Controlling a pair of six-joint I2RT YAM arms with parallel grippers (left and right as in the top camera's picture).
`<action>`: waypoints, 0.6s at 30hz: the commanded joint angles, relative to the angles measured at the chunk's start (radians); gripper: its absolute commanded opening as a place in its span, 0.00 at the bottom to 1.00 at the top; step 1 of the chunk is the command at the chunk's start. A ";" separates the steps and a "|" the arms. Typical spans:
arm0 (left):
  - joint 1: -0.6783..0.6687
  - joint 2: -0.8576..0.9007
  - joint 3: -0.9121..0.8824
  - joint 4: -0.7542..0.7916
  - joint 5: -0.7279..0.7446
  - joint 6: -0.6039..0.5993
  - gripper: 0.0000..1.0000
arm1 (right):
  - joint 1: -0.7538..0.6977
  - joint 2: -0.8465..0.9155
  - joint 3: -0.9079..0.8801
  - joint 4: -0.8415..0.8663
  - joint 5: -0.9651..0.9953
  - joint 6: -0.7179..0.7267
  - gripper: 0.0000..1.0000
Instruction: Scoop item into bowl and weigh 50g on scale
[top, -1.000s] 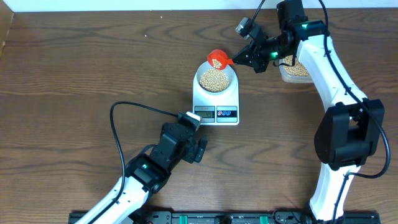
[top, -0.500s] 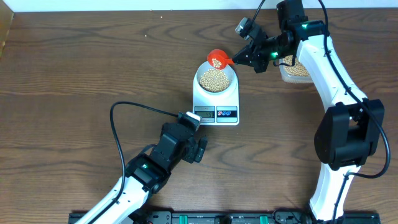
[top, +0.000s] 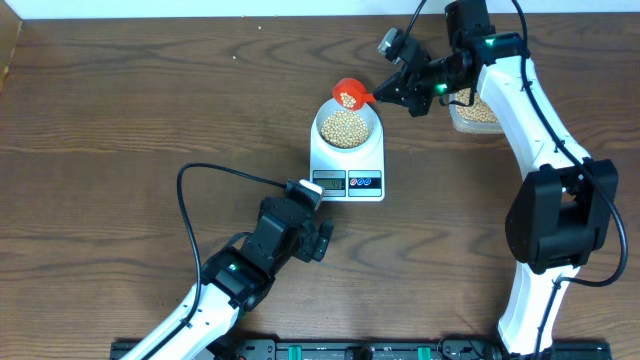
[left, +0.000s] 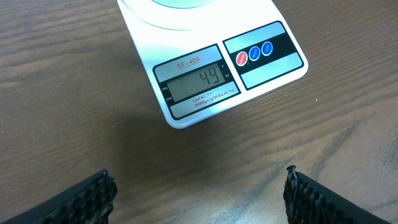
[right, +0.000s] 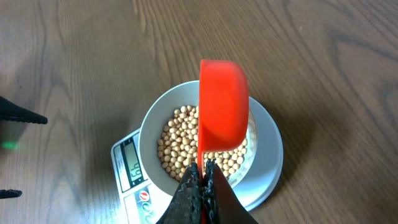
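The white scale (top: 348, 165) stands mid-table with the white bowl (top: 348, 127) on it, full of tan beans (top: 345, 127). Its display (left: 198, 83) reads 49 in the left wrist view. My right gripper (top: 385, 95) is shut on the handle of a red scoop (top: 348, 94), held tilted over the bowl's far rim with a few beans in it. In the right wrist view the scoop (right: 222, 112) hangs above the beans (right: 180, 140) in the bowl (right: 264, 162). My left gripper (left: 198, 196) is open and empty on the near side of the scale.
A clear plastic tub of beans (top: 475, 113) sits at the right behind my right arm. A black cable (top: 215, 175) loops along my left arm above the wooden table left of the scale.
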 joint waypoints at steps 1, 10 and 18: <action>-0.001 -0.007 0.021 -0.001 -0.020 0.017 0.88 | 0.000 0.014 -0.005 0.005 0.018 -0.018 0.01; -0.001 -0.007 0.021 -0.001 -0.020 0.017 0.88 | 0.001 0.014 -0.005 0.000 0.037 -0.032 0.01; -0.001 -0.007 0.021 -0.001 -0.020 0.017 0.88 | 0.016 0.014 -0.005 -0.007 0.072 -0.034 0.01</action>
